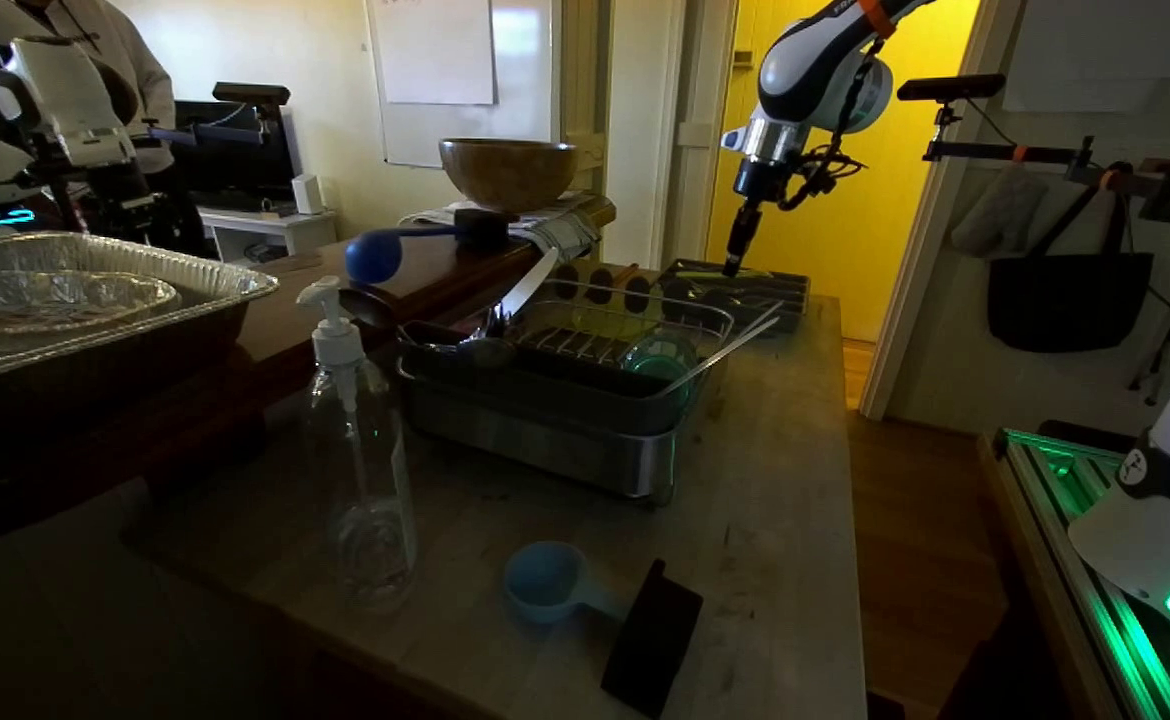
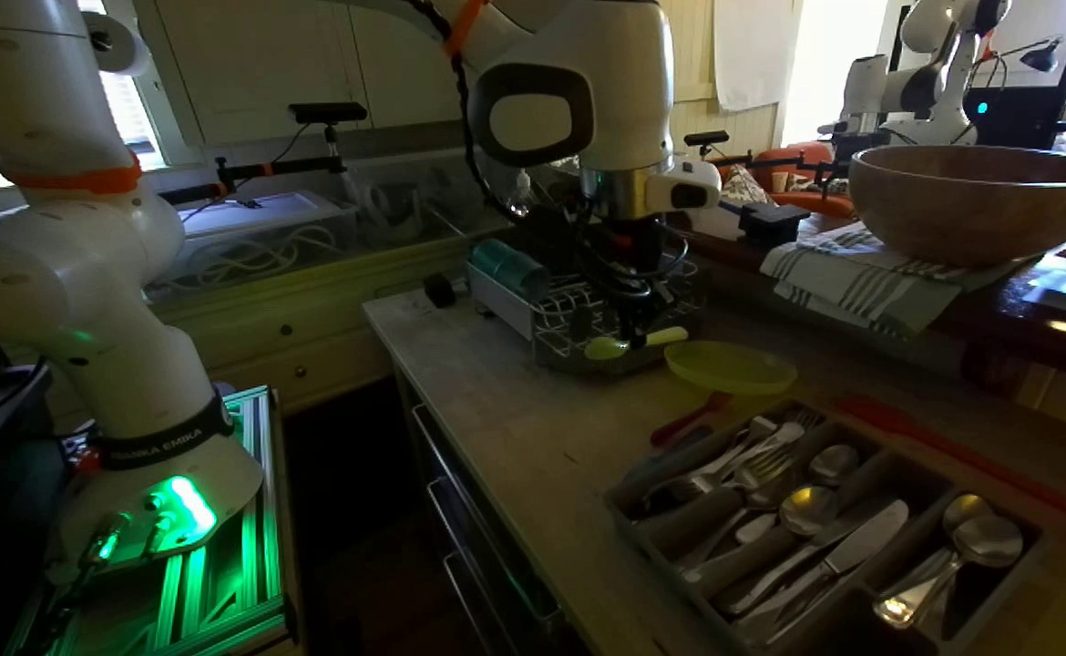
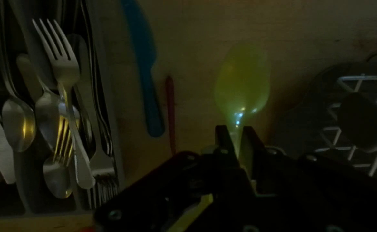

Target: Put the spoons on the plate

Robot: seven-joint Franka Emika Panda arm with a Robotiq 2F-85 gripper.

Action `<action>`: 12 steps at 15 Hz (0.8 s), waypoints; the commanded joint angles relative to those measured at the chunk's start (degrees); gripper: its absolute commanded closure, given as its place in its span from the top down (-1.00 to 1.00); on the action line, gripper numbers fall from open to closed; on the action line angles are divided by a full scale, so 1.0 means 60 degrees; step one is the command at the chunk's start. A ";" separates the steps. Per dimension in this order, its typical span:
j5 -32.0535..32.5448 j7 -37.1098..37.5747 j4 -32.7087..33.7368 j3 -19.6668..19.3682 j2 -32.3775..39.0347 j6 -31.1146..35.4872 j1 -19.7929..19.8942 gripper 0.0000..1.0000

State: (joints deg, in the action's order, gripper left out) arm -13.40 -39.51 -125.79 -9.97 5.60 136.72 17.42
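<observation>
One translucent yellow-green spoon (image 3: 242, 80), pinched at its handle by the black two-fingered claw (image 3: 236, 138).
From where I stand, its long axis runs toward the shallow, plastic-looking yellow-green plate (image 2: 731, 368), handle end nearest, scoop pointing away; I can't tell whether the handle overhangs the rim. I'd guess the next move is a short shift handle-first, then a lowering onto the plate.
</observation>
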 commanded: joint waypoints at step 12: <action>-0.1221 0.0238 0.3118 0.0953 0.3320 0.1110 0.0215 -0.93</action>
State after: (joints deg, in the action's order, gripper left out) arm -18.89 -39.37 -112.07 -6.23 20.39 142.09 16.94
